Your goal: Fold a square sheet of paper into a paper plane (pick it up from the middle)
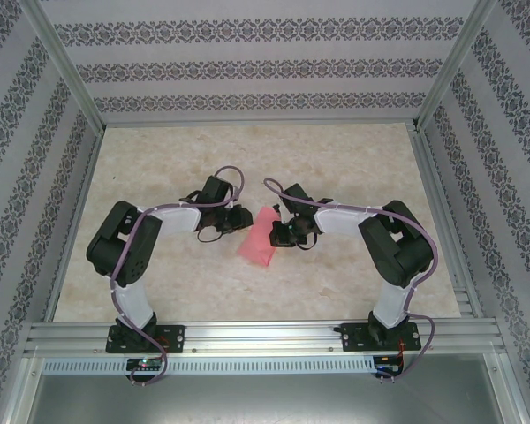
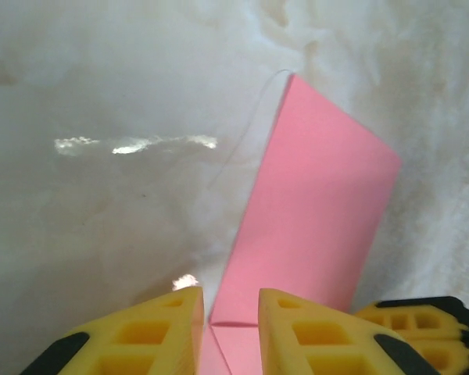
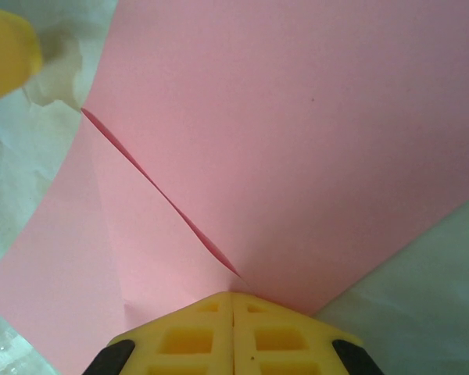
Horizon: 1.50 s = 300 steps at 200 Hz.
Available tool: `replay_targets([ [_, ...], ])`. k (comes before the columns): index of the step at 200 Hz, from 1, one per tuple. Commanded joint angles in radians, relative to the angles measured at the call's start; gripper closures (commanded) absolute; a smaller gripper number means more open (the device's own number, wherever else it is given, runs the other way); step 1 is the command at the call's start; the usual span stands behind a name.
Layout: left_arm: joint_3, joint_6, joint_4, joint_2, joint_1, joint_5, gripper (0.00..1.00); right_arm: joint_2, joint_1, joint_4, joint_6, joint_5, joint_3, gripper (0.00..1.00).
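Observation:
The square sheet of paper (image 1: 258, 238) is pink and folded, lying on the table between my two grippers. In the left wrist view the paper (image 2: 313, 211) runs away from me as a long strip, with a crease line between my fingertips. My left gripper (image 2: 230, 293) (image 1: 238, 221) stands slightly open over the paper's near end, with a clear gap between its jaws. My right gripper (image 3: 233, 295) (image 1: 283, 231) is shut, its tips set against the paper (image 3: 297, 141) where a raised flap's slit ends. I cannot tell whether it pinches a layer.
The marble-patterned table (image 1: 336, 159) has free room all around the paper. Patterned walls and metal frame posts (image 1: 66, 75) close in the back and sides. The right gripper's yellow finger (image 2: 422, 328) shows at the lower right of the left wrist view.

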Motion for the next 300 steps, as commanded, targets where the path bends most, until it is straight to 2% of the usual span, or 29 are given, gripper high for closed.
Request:
replay_targets([
  [1, -0.030, 0.038, 0.080, -0.059, -0.002, 0.089, 0.74, 0.113, -0.003, -0.149, -0.018, 0.256, -0.092, 0.93],
  [28, -0.036, 0.032, 0.091, -0.029, -0.032, 0.115, 0.77, 0.113, -0.003, -0.148, -0.017, 0.256, -0.094, 0.93],
  [88, -0.012, 0.029, 0.022, 0.083, -0.051, 0.092, 0.81, 0.117, -0.004, -0.150, -0.019, 0.262, -0.089, 0.93],
  [122, 0.002, 0.035, -0.049, 0.094, -0.033, -0.006, 0.81, 0.120, -0.004, -0.158, -0.023, 0.276, -0.089, 0.93],
  [166, -0.006, 0.042, -0.089, 0.038, 0.005, -0.115, 0.81, 0.122, -0.009, -0.164, -0.020, 0.292, -0.088, 0.94],
  [202, 0.000, 0.069, -0.066, -0.015, 0.003, -0.059, 0.81, 0.116, -0.007, -0.165, -0.020, 0.287, -0.083, 0.93],
  [229, 0.005, 0.095, -0.051, -0.055, -0.032, 0.002, 0.81, 0.110, -0.006, -0.163, -0.020, 0.278, -0.082, 0.93],
  [250, 0.002, 0.090, -0.047, -0.066, -0.060, 0.006, 0.83, 0.107, -0.006, -0.160, -0.019, 0.274, -0.082, 0.93],
  [300, 0.019, 0.067, -0.032, 0.014, -0.103, 0.026, 0.88, 0.104, -0.006, -0.146, -0.019, 0.253, -0.083, 0.94],
])
